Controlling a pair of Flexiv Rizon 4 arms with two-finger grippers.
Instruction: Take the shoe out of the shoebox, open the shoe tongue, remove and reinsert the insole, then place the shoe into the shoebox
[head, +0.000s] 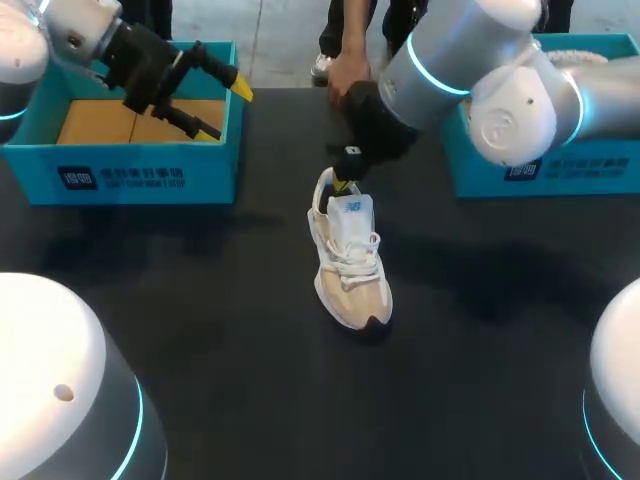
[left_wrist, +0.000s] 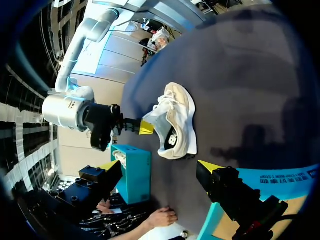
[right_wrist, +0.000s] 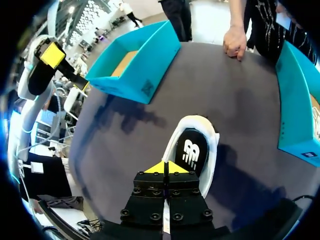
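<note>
shoe (head: 350, 265) is out of the box, upright on its sole in the middle of the table (head: 200, 330), toe toward the robot's side. it sits well apart from the left shoebox (head: 130, 172) and the right shoebox (head: 560, 165). tongue (head: 352, 212) stands lifted. in the right wrist view the dark insole (right_wrist: 191, 152) sits inside the opening.

right gripper (head: 345, 183) is at the heel end of the shoe, yellow tips pressed together just over the collar. cannot tell whether anything thin is caught between them. left gripper (head: 225, 108) hangs over the left shoebox, fingers wide apart, nothing in them.

a person's hand (right_wrist: 234, 42) rests on the far table edge, clear of the shoe.

handling, my read: the shoe looks light. the upper is soft and will cave under a pinch; the sole is stiffer and better to brace against. with one arm on it, the shoe will likely slide or tip before it gives up the insole. the insole should be thin, floppy and snug at the edges, so i would take it at the exposed heel edge and peel up and back. i would pin the toe or sidewall with the left gripper first. for boxing, i would grip the heel collar.
</note>
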